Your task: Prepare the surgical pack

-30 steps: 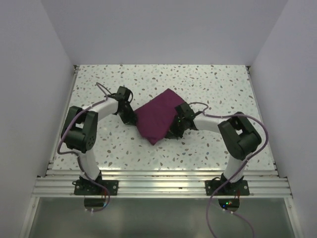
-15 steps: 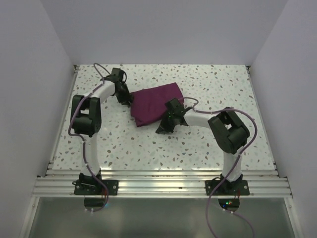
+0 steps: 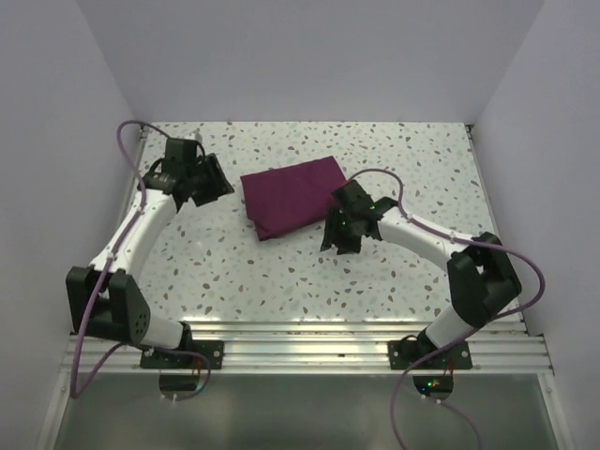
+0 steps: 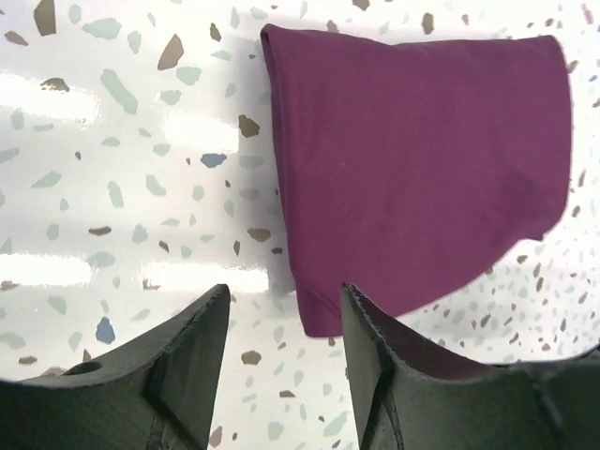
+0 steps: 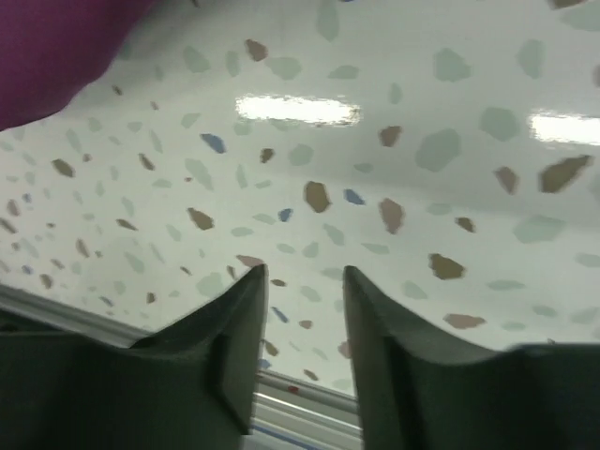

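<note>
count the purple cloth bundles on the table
1: the folded purple bundle lies on the table between the left gripper and the right gripper. Anything wrapped inside is hidden.

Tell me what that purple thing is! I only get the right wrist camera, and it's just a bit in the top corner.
Observer: It's the surgical pack, folded into a flat purple bundle on the speckled table.
Operator: Is the other arm holding it?
Observer: No. The left gripper is open and empty, off to the pack's left.
Operator: Where's my gripper?
Observer: The right gripper sits by the pack's right edge, fingers aimed away from it, toward the arm bases.
</note>
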